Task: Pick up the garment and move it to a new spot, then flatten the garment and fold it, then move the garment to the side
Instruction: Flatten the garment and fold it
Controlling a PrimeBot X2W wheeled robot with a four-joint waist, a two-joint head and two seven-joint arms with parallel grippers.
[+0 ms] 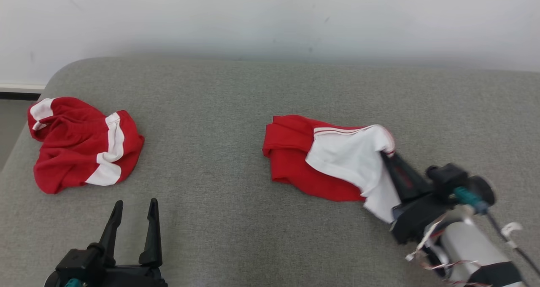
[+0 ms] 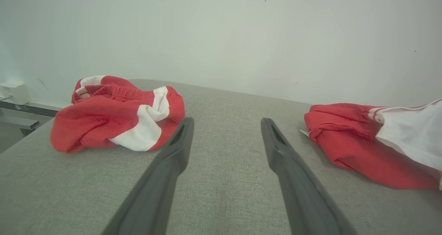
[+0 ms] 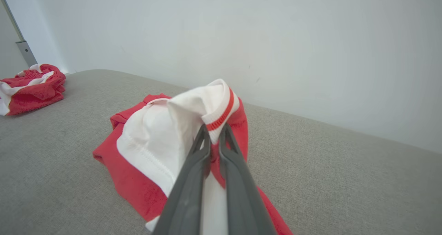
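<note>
The garment (image 1: 329, 160) is a red and white piece lying crumpled right of centre on the grey surface. My right gripper (image 1: 386, 155) is shut on its white, red-striped edge, which is lifted a little. In the right wrist view the fingertips (image 3: 206, 133) pinch that white fold of the garment (image 3: 152, 141). My left gripper (image 1: 135, 204) rests open at the lower left, nothing between its fingers. The left wrist view has the garment (image 2: 359, 141) to the right of the open left gripper (image 2: 226, 122).
A second red and white garment (image 1: 80, 145) lies bunched at the far left, near the surface's rounded corner; it also appears in the left wrist view (image 2: 114, 114) and the right wrist view (image 3: 31, 86). A pale wall (image 1: 270, 17) backs the grey surface (image 1: 211, 109).
</note>
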